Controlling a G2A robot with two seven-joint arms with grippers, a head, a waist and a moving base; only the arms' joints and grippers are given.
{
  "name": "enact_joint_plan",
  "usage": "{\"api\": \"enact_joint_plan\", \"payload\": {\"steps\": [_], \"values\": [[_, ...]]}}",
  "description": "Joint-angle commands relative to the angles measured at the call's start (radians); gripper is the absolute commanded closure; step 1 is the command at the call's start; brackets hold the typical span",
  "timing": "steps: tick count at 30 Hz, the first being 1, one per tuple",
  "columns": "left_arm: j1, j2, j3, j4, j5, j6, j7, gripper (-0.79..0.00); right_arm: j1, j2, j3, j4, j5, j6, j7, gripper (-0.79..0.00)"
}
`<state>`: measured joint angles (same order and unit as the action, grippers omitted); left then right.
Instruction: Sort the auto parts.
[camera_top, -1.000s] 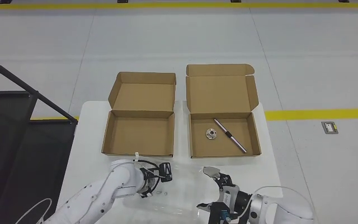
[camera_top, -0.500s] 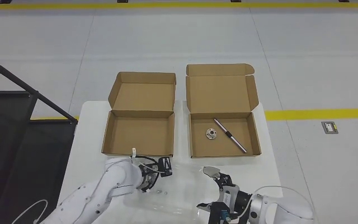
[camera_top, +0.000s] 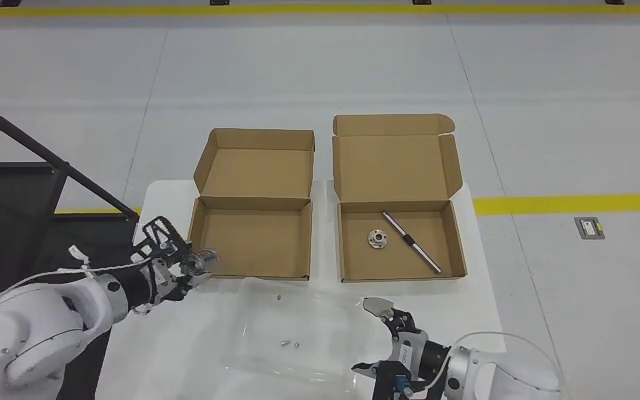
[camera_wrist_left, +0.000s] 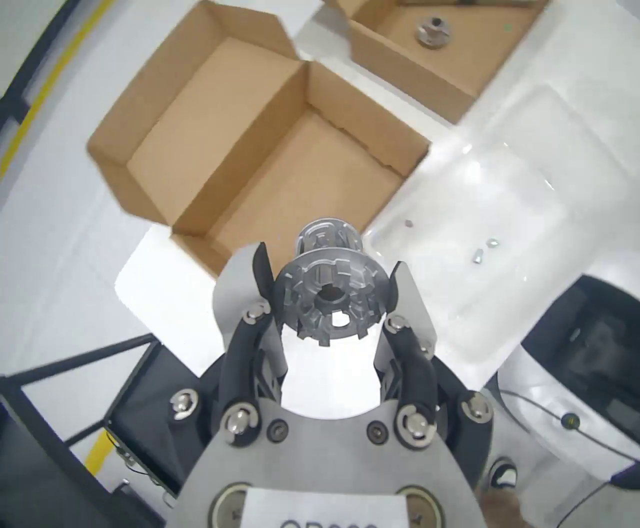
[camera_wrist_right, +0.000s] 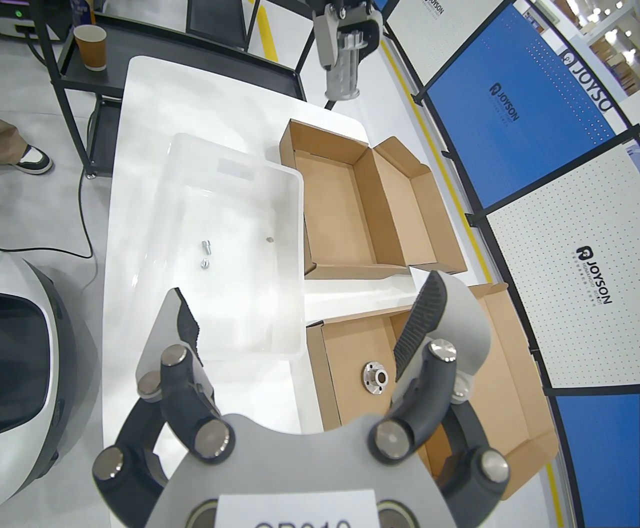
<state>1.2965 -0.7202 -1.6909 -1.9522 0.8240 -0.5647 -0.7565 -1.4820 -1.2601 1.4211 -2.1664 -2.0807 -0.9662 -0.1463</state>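
My left gripper (camera_wrist_left: 330, 287) is shut on a grey toothed metal hub (camera_wrist_left: 327, 295), held in the air by the near left corner of the empty left cardboard box (camera_top: 248, 240). From above, that gripper (camera_top: 190, 262) hangs just left of the box. The right box (camera_top: 400, 242) holds a small round flange (camera_top: 377, 238) and a thin metal rod (camera_top: 410, 241). My right gripper (camera_top: 374, 338) stands open at the table's front edge, nothing between its fingers, near the clear plastic tray (camera_top: 290, 330). The far left gripper with the hub (camera_wrist_right: 345, 60) shows in the right wrist view.
The clear tray (camera_wrist_right: 240, 170) holds a few small screws (camera_wrist_right: 205, 254). Both box lids stand open at the back. A black cart (camera_top: 40, 240) stands left of the table, with a paper cup (camera_wrist_right: 90, 46) on a shelf. A person's shoe (camera_wrist_right: 32, 159) is on the floor.
My left arm lifted out of the clear tray and swung left and back, carrying the hub to beside the left box. The right arm has not moved.
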Motion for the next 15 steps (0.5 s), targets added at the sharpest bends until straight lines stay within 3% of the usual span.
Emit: {"api": "enact_joint_plan", "payload": {"steps": [1, 3, 12, 15], "values": [[0.012, -0.006, -0.005, 0.075, -0.048, 0.0, 0.123, 0.0, 0.0, 0.0, 0.0, 0.0, 0.0, 0.0, 0.0, -0.785], [-0.006, -0.01, 0.003, 0.141, -0.019, 0.045, 0.178, 0.0, 0.0, 0.0, 0.0, 0.0, 0.0, 0.0, 0.0, -0.785], [-0.006, -0.01, 0.003, 0.141, -0.019, 0.045, 0.178, 0.0, 0.0, 0.0, 0.0, 0.0, 0.0, 0.0, 0.0, -0.785], [-0.012, -0.017, 0.053, 0.134, 0.03, 0.105, 0.18, 0.0, 0.0, 0.0, 0.0, 0.0, 0.0, 0.0, 0.0, -0.785]]}}
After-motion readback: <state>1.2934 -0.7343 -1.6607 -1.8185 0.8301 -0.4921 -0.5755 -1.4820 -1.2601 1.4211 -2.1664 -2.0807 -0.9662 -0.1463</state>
